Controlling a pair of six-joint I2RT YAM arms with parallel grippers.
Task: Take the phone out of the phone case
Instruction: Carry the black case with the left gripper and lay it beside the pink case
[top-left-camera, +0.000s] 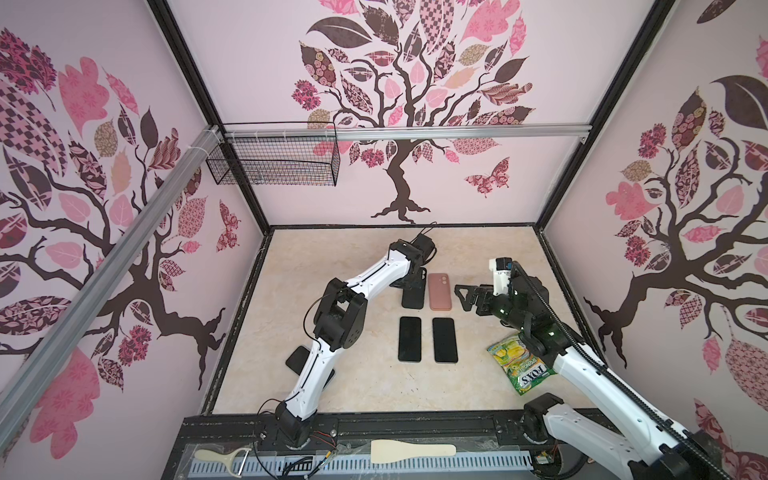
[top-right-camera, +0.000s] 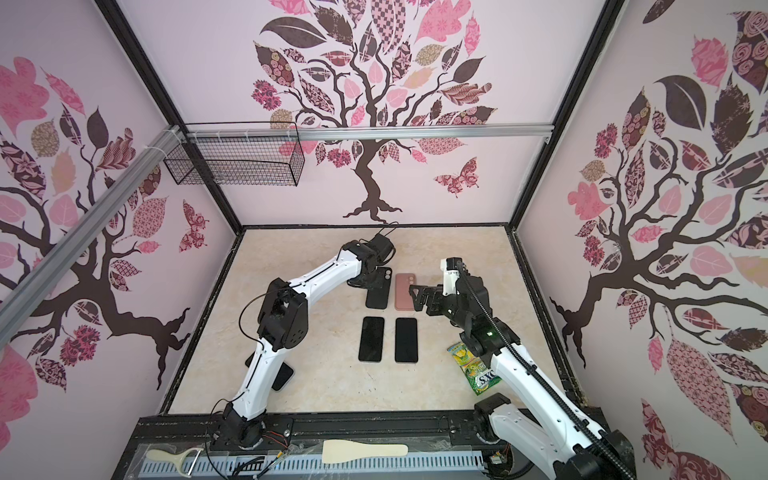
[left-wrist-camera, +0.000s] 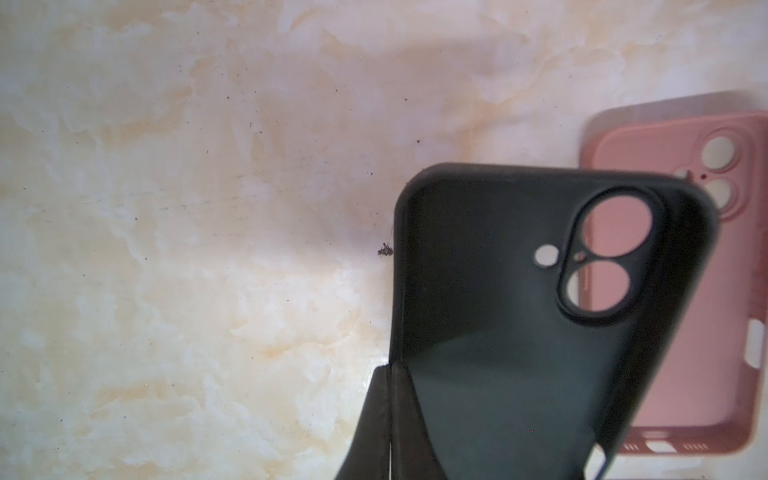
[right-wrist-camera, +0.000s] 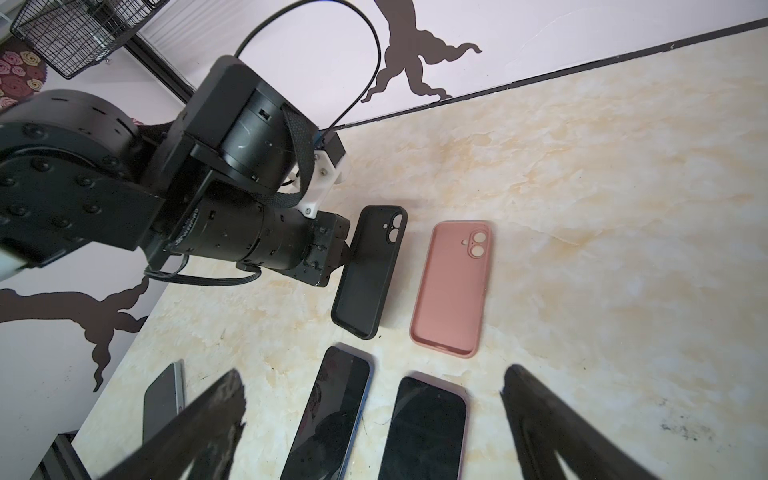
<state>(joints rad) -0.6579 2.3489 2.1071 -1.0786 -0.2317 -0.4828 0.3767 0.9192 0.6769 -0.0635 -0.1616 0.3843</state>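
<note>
evidently the black phone case (left-wrist-camera: 519, 311) is empty: through its camera cut-outs the wrist view shows the pink phone case (left-wrist-camera: 706, 332) behind it, so no phone sits inside. the left gripper (left-wrist-camera: 391, 374) is clamped on one long side wall, holding the case tilted, its far end raised and its near end low over the marbled table (top-left-camera: 353, 249). it looks like a thin, light, rubbery shell that would flex under a pinch, so a side wall near the middle is the sensible place to hold, not the floppy corners. the pink case lies flat just beside it, open side up and also empty. nearer the robot, two bare phones (top-left-camera: 409, 339) (top-left-camera: 444, 340) lie screen up, side by side and apart from both cases; being glassy, slick and fragile, they would be best taken by their long edges. the right gripper (top-left-camera: 461, 298) hangs with its fingers spread wide, holding nothing, close beside the pink case. a third phone (top-left-camera: 297, 359) lies partly hidden under the left arm, and a fox's candy bag (top-left-camera: 519, 365) rests by the right arm, well clear. nothing blocks setting the black case down, though the pink case crowds one side.
</note>
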